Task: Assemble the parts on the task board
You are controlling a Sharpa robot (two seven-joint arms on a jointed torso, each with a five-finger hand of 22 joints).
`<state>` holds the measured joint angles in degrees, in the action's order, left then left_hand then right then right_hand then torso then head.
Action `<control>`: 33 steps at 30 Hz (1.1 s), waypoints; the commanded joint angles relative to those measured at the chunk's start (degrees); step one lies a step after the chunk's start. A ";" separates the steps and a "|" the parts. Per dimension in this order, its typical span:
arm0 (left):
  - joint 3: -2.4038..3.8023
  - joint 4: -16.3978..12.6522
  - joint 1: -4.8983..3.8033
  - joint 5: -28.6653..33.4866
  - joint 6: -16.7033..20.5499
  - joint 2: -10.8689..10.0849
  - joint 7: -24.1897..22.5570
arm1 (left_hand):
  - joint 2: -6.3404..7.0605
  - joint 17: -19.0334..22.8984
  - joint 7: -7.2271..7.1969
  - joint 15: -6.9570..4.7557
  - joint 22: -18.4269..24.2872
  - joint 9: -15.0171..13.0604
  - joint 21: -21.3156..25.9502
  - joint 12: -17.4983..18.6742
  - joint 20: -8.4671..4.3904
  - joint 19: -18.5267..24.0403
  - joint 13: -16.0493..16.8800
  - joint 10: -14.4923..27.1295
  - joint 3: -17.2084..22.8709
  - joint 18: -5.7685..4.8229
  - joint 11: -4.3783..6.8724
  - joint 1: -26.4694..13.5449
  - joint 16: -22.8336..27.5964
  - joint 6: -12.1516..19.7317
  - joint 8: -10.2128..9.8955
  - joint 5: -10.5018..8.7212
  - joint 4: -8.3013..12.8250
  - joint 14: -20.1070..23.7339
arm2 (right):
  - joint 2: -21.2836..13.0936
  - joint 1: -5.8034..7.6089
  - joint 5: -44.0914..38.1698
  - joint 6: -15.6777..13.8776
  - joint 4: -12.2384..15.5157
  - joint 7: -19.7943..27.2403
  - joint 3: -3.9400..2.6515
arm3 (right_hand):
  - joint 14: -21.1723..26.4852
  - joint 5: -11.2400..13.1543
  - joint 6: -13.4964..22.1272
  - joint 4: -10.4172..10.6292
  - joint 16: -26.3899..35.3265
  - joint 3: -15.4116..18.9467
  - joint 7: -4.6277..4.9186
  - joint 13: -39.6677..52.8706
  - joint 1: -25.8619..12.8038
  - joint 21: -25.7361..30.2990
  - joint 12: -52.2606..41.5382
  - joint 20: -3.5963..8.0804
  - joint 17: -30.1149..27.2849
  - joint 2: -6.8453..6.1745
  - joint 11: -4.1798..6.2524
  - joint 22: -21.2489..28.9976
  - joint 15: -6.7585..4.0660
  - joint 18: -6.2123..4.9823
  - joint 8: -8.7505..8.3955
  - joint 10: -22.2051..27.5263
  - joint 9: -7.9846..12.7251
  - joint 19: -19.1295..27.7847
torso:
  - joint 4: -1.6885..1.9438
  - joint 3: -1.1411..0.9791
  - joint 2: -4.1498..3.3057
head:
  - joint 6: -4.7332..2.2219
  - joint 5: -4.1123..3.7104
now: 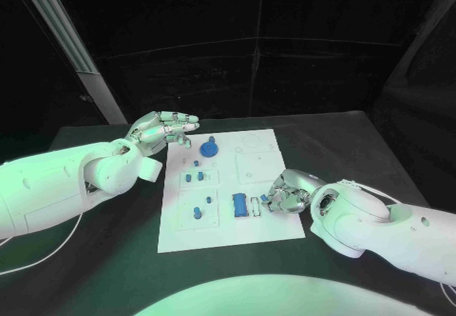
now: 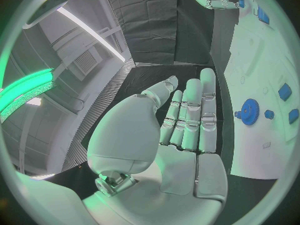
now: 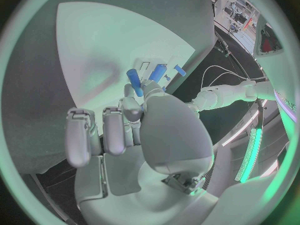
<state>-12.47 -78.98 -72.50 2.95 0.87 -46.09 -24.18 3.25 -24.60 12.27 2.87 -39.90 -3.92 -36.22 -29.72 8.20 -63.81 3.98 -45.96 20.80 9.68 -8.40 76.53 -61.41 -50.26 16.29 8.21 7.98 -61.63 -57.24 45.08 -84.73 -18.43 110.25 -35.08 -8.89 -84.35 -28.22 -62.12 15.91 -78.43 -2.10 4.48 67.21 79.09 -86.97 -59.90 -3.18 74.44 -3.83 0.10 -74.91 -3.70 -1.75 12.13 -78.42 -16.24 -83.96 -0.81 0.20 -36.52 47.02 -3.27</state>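
Now the right hand [image 1: 285, 195] is down at the near right edge of the white plastic task board [image 1: 275, 227], pinching a small blue cylindrical peg [image 3: 134, 78] between thumb and fingertips, other fingers loosely curled. That peg looks light, rigid and smooth (slippery, I'd guess), so a hold low on its shaft, leaving the tip free to enter a hole, seems the sensible grip. Just left of those fingertips sits a flat blue rectangular block [image 1: 241, 205] on the board. Over on the far side, the left hand [image 1: 163, 128] hovers empty, fingers straight and together, with the round blue gear [image 2: 249, 111] lying just past its fingertips. The right wrist view shows the peg in the pinch; from the head view it still pokes out at the fingertips.
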 commanded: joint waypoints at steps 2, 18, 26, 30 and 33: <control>0.04 -0.07 -0.07 0.19 -0.80 0.08 0.03 | -0.62 0.05 0.08 0.17 0.09 0.01 0.21 -0.20 0.23 0.06 -0.06 0.38 -0.24 0.85 -0.04 0.00 -0.24 0.50 0.39 0.30 0.21 0.40 | 0.70 0.09 5.53 -0.42 -0.65 -0.48 0.00 | -2.78 -0.49 -0.75 0.70 -0.23 0.50 0.03 0.22 -2.27 -0.22 -0.50 0.55 0.09 -0.41 -0.03 -11.54 -0.12 0.65 -0.31 -0.43 -0.24 -3.25 | 0.04 0.04 0.03 | 0.03 0.03; 0.04 -0.17 -0.09 0.19 -1.11 0.08 0.16 | -0.71 0.23 0.15 0.29 0.20 0.03 0.29 -0.40 0.33 0.11 -0.08 0.55 -0.47 0.80 -0.11 -0.59 -0.35 0.64 0.50 0.26 -0.17 0.45 | 3.34 0.11 5.72 -0.20 -2.52 -2.45 0.00 | -2.75 -5.40 -1.52 0.38 -0.20 3.18 -0.31 0.39 -7.77 -0.22 -0.48 0.59 0.11 -0.38 0.18 -11.56 -0.25 0.65 -0.43 -0.72 -0.84 -3.24 | -0.04 -0.03 0.05 | 0.03 0.18; 0.04 -0.21 -0.09 0.19 -1.30 0.08 0.32 | -0.71 0.23 0.15 0.29 0.20 0.03 0.29 -0.40 0.33 0.11 -0.08 0.55 -0.47 0.80 -0.11 -0.59 -0.35 0.64 0.50 0.26 -0.17 0.45 | 3.61 0.11 4.44 0.79 -2.88 -3.08 0.00 | -2.75 -5.42 -1.66 0.38 -0.18 3.34 -0.36 0.37 -7.77 -0.19 -0.40 0.63 0.10 -0.34 0.22 -11.53 -0.30 0.64 -0.40 -0.72 -0.95 -3.22 | -0.03 -0.03 0.04 | -0.01 0.16; 0.04 -0.19 -0.09 0.19 -1.35 0.03 0.36 | -0.71 0.23 0.15 0.29 0.20 0.03 0.29 -0.40 0.33 0.11 -0.08 0.55 -0.47 0.80 -0.11 -0.59 -0.35 0.64 0.50 0.26 -0.17 0.45 | 3.19 0.11 2.15 0.70 -2.48 -3.25 0.00 | -2.72 -4.13 -1.73 0.14 -0.12 3.75 -0.40 0.38 -7.41 -0.17 -0.30 0.72 0.04 -0.55 0.28 -11.51 -0.36 0.63 -0.44 -0.72 -1.16 -3.19 | -0.10 -0.10 0.06 | -0.05 0.20; 0.04 -0.16 -0.09 0.19 -1.37 0.02 0.39 | -0.71 0.23 0.15 0.29 0.20 0.03 0.29 -0.40 0.33 0.11 -0.08 0.55 -0.47 0.80 -0.11 -0.59 -0.35 0.64 0.50 0.26 -0.17 0.45 | 2.81 0.10 0.19 0.60 -2.18 -3.24 0.00 | -2.72 -0.39 -1.98 -0.20 -0.10 4.57 -0.48 0.46 -6.84 -0.11 -0.25 0.79 0.06 -0.79 0.34 -11.46 -0.42 0.61 -0.39 -0.77 -1.57 -3.14 | -0.18 -0.13 0.08 | -0.05 0.25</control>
<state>-12.48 -79.07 -72.51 2.95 0.35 -46.08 -23.75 2.85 -24.43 12.48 3.08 -39.80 -3.92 -36.22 -29.71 8.20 -63.81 3.98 -45.75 20.57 9.67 -8.60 76.13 -61.41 -50.05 16.51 8.21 7.75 -61.42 -54.36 45.13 -81.28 -18.20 107.81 -37.84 -8.88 -84.14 -28.92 -63.71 15.60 -78.42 2.26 3.82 67.62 71.58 -86.97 -60.13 -2.75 74.56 -4.62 0.20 -74.90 -3.90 -1.75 11.92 -78.93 -17.74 -83.96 -0.89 0.12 -36.47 46.96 -3.07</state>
